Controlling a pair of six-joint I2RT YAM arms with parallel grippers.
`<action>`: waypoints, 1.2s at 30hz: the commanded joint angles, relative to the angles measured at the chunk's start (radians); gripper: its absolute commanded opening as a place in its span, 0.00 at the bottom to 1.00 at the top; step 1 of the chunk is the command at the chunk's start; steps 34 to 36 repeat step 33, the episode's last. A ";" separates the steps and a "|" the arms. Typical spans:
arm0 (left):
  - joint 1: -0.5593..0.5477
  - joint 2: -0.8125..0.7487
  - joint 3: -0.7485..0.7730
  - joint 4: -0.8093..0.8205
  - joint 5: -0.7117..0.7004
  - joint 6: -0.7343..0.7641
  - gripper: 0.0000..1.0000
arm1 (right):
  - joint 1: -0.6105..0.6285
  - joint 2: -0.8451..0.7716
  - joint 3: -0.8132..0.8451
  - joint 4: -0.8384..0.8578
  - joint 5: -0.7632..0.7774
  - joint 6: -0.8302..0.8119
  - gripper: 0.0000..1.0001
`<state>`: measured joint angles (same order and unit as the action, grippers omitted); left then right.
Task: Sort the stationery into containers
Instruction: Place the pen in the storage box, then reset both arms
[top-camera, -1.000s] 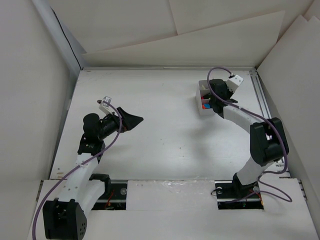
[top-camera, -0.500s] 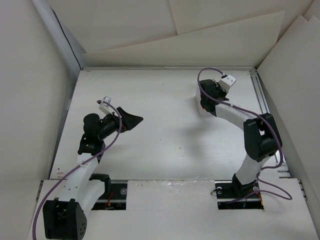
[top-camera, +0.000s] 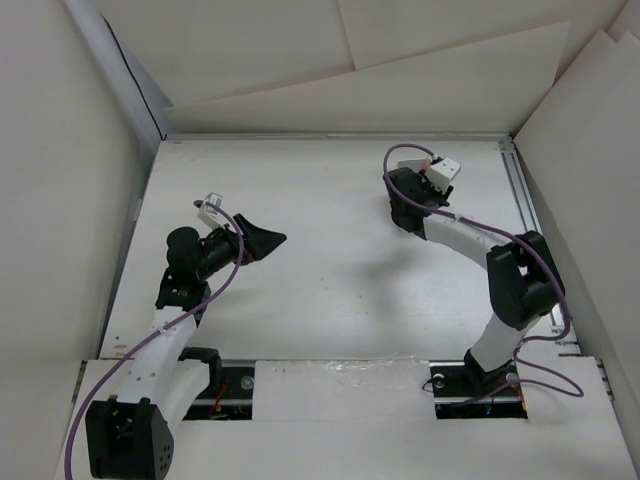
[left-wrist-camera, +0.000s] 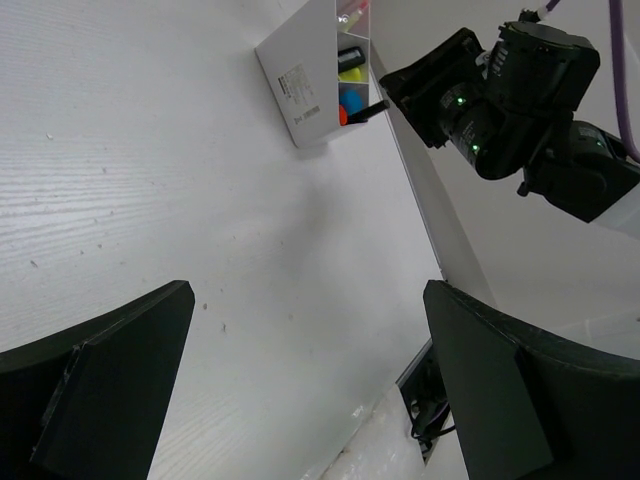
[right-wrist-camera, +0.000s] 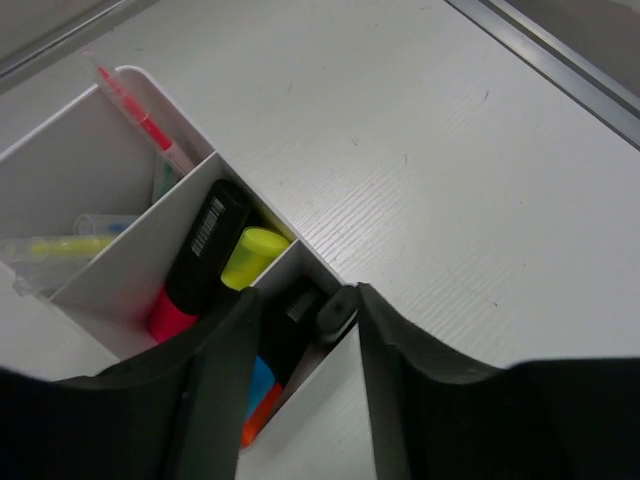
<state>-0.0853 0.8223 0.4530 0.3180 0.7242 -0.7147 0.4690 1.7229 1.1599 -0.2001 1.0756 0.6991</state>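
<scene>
The white divided box (right-wrist-camera: 110, 190) holds thin pens (right-wrist-camera: 140, 110) in its far compartment, and black highlighters with a yellow cap (right-wrist-camera: 252, 255) and a pink cap (right-wrist-camera: 168, 315) in the middle one. The near compartment shows blue and orange caps (right-wrist-camera: 258, 395). My right gripper (right-wrist-camera: 305, 295) is open and straddles the box's near corner. A black highlighter (right-wrist-camera: 337, 310) leans on that corner, its end against the right finger. In the top view the right gripper (top-camera: 403, 208) hides the box. My left gripper (top-camera: 268, 240) is open and empty at mid-left, and its wrist view (left-wrist-camera: 308, 290) shows the box (left-wrist-camera: 300, 80) far ahead.
A metal rail (top-camera: 520, 200) runs along the table's right edge, close behind the box, and shows in the right wrist view (right-wrist-camera: 540, 50). White foam boards wall the table at the back and on both sides. The right arm (left-wrist-camera: 540, 90) hangs over the box.
My right gripper has moved left and down over the box, which showed beside it a second ago and is now covered. The left arm has not moved.
</scene>
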 joint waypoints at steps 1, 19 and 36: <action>-0.005 -0.015 -0.005 0.039 0.001 0.001 1.00 | 0.029 -0.095 -0.006 -0.022 -0.003 0.014 0.52; 0.013 0.044 0.040 0.131 0.069 -0.087 1.00 | 0.203 -0.652 -0.328 0.145 -0.606 -0.010 0.99; 0.044 -0.140 0.001 -0.008 -0.034 0.009 1.00 | 0.385 -0.845 -0.508 0.154 -0.668 0.031 0.99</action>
